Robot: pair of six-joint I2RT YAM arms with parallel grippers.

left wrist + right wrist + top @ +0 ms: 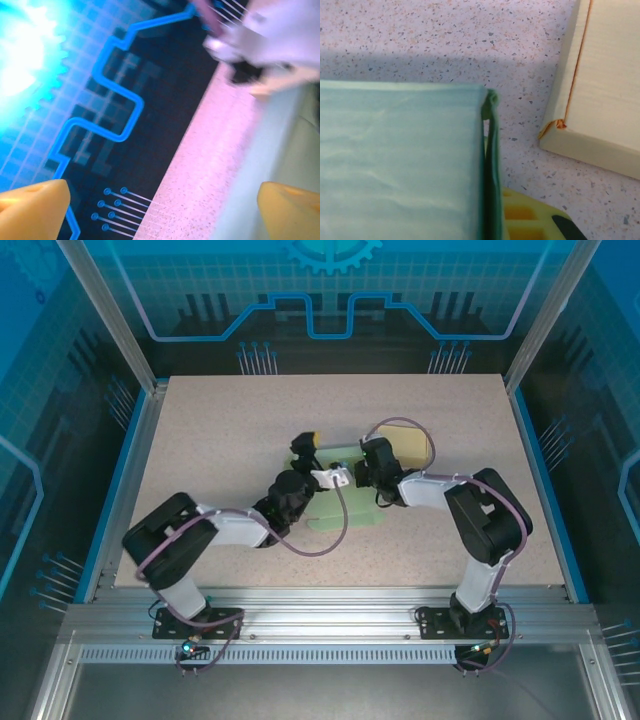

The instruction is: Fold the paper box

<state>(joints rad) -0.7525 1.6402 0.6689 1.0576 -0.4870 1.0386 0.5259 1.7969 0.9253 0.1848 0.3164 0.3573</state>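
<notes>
Right gripper (494, 220) clenched on wall of green paper box (400, 165); left gripper (162, 205) released, yellow fingertips (35, 205) spread wide above speckled table (200, 170); cream carton (605, 85) near box, apart.

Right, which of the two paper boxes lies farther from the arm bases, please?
The cream box, at the back right; the green box lies nearer, mid-table.

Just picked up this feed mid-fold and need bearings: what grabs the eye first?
Both arms meet mid-table over the pale green paper box. The left pincer stands wide open, yellow fingertips apart, while the right pincer looks shut on the box's upright wall edge. A cream box lies just beside it on the speckled table.
</notes>
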